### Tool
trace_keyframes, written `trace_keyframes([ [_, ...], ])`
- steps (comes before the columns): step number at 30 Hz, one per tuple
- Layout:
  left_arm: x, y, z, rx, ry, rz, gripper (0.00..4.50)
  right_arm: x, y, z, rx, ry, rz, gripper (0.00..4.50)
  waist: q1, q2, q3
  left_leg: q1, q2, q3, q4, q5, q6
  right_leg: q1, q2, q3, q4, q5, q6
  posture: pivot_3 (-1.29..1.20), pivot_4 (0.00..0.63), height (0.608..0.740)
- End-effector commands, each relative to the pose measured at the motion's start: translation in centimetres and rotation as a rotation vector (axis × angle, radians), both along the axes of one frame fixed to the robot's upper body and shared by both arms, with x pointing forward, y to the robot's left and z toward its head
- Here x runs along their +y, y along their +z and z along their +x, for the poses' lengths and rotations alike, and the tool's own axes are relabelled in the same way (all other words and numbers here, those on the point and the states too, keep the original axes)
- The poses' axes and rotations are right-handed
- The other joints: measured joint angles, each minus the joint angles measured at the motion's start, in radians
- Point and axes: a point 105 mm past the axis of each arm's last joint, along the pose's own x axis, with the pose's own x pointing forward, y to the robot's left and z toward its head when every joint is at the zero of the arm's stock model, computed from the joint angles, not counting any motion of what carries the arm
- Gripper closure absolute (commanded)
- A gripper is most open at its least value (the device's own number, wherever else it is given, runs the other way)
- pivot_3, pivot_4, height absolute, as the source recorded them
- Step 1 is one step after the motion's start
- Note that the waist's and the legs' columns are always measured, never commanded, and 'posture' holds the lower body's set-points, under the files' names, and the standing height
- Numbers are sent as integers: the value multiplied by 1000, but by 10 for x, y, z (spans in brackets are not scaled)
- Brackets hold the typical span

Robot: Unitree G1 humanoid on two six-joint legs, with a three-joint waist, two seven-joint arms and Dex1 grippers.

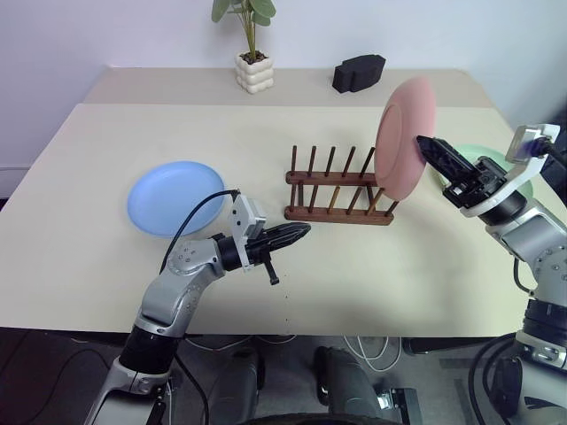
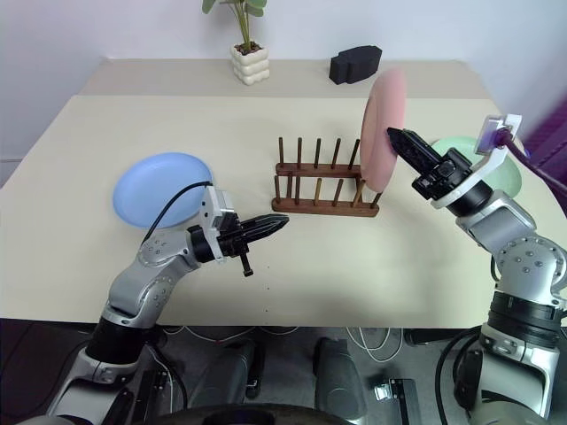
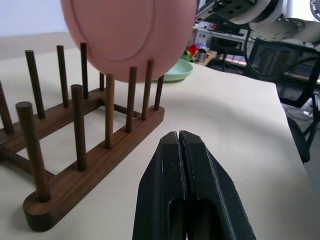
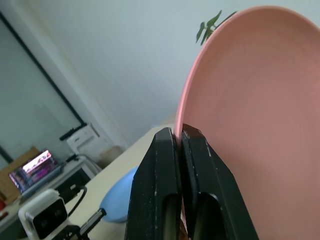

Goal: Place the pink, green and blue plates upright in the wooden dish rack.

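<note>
The right gripper is pinched on the rim of the pink plate, its two black fingers clamped either side of the edge. The plate stands on edge in that grip, lifted above the table, its lower rim hanging over the near end of the wooden dish rack, right by the last pegs; from here I can't tell whether it touches them. The rack's other slots stand bare. Just behind the right gripper, on its outer side, the green plate lies flat on the table, mostly hidden by the wrist.

The left gripper hangs level with its fingers pressed together on nothing, tips pointing toward the rack and stopping a little short of its front rail, apart from it. Out beyond that arm's elbow, on the far side from the rack, the blue plate lies flat on the tabletop, well apart from the gripper's tips.

Farther back, past the rack, a small potted plant in a lumpy white pot and a black object sit near the wall.
</note>
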Motion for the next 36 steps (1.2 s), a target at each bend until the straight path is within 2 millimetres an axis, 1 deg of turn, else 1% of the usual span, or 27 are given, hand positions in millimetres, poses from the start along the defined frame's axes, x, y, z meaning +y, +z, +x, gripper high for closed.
trace_keyframes([
  [1, 0, 8, -3, -38, -9, -14, 4500, -5, 3, -1, -13, -16, 33, 4462, 0, 0, 0, 0, 0, 0, 0, 0, 0, 0, 0, 0, 0, 0, 0, 0, 150, 731],
  [3, 1, 6, -2, -37, -7, -13, 4500, -7, 1, 1, -4, -33, 31, 3866, 0, 0, 0, 0, 0, 0, 0, 0, 0, 0, 0, 0, 0, 0, 0, 0, 150, 731],
  [4, 2, 5, -2, -36, -5, -13, 4500, -7, 0, 2, -3, -38, 31, 3659, 0, 0, 0, 0, 0, 0, 0, 0, 0, 0, 0, 0, 0, 0, 0, 0, 150, 731],
  [8, 2, 3, -2, -34, -2, -13, 4500, -8, 1, 3, -8, -50, 27, 1674, 0, 0, 0, 0, 0, 0, 0, 0, 0, 0, 0, 0, 0, 0, 0, 0, 150, 731],
  [10, 2, 3, -3, -34, -2, -13, 4500, -11, 2, 5, -18, -75, 15, 594, 0, 0, 0, 0, 0, 0, 0, 0, 0, 0, 0, 0, 0, 0, 0, 0, 150, 731],
  [11, 3, 3, -3, -34, -2, -13, 4500, -12, 3, 6, -21, -89, 12, 162, 0, 0, 0, 0, 0, 0, 0, 0, 0, 0, 0, 0, 0, 0, 0, 0, 150, 731],
  [12, 3, 3, -3, -33, -1, -13, 4500, -16, 4, 8, -24, -113, 10, 67, 0, 0, 0, 0, 0, 0, 0, 0, 0, 0, 0, 0, 0, 0, 0, 0, 150, 731],
  [14, 3, 3, -3, -34, -1, -14, 4500, -28, 9, 11, -44, -174, 6, 67, 0, 0, 0, 0, 0, 0, 0, 0, 0, 0, 0, 0, 0, 0, 0, 0, 150, 731],
  [17, 3, 3, -3, -34, -1, -14, 4500, -47, 24, 10, -115, -273, -36, 67, 0, 0, 0, 0, 0, 1, 0, 0, 0, 0, 0, 0, 0, 0, 0, 0, 150, 731],
  [19, 3, 3, -3, -35, -1, -15, 4500, -64, 35, 7, -155, -344, -56, 67, 1, 0, 0, -1, 0, 1, 0, 0, 0, -1, 0, 0, 0, 0, 0, 0, 150, 731],
  [21, 3, 4, -3, -34, -1, -16, 4500, -82, 41, 6, -173, -434, -124, 67, 2, 0, 0, -1, 0, 1, 0, 0, 0, -1, 0, 0, 0, 0, 0, 0, 150, 731],
  [22, 2, 4, -3, -34, -2, -17, 4500, -89, 40, 6, -172, -476, -175, 67, 2, 0, 0, -1, 0, 1, 0, 0, 0, -1, 0, 0, 0, 0, 0, 0, 150, 731],
  [24, 2, 4, -4, -33, -4, -17, 4500, -107, 28, 10, -134, -572, -332, 67, 1, 0, 0, -1, 0, 1, 0, 0, 0, -1, 0, 0, -1, 0, 0, 0, 150, 731],
  [26, 1, 4, -3, -31, -8, -18, 4500, -127, 11, 15, -81, -663, -514, 67, 1, 0, 0, -1, 0, 2, 0, 0, 0, -1, 0, 0, -1, 0, 0, 0, 150, 731],
  [28, -1, 4, -3, -29, -15, -19, 4500, -138, -4, 18, -41, -702, -689, 67, 0, 0, 0, -1, 0, 2, 0, 0, 0, -1, 0, 0, -1, 0, 0, 0, 150, 731],
  [30, -2, 4, -3, -28, -21, -19, 4500, -142, -25, 21, -14, -695, -900, 67, -5, 1, 0, -1, 0, 2, 0, 0, 0, -1, 0, 0, -1, 0, 0, 0, 150, 731],
  [31, -3, 4, -3, -28, -24, -19, 4500, -143, -34, 23, -2, -680, -976, 67, -8, 1, 0, 0, 0, 3, 0, 0, 0, -1, 0, 0, 0, 0, 0, 0, 150, 731],
  [34, -5, 4, -3, -31, -28, -18, 4500, -139, -50, 31, 10, -643, -1071, 67, -17, 1, 0, 0, 0, 3, -1, 0, 0, -1, 0, 0, 0, 0, 0, 0, 150, 731],
  [36, -6, 5, -3, -34, -28, -18, 4500, -139, -64, 36, 29, -623, -1180, 67, -23, 1, 0, 0, 0, 3, 0, 0, 0, -1, 0, 1, 0, 0, 0, 0, 150, 731],
])
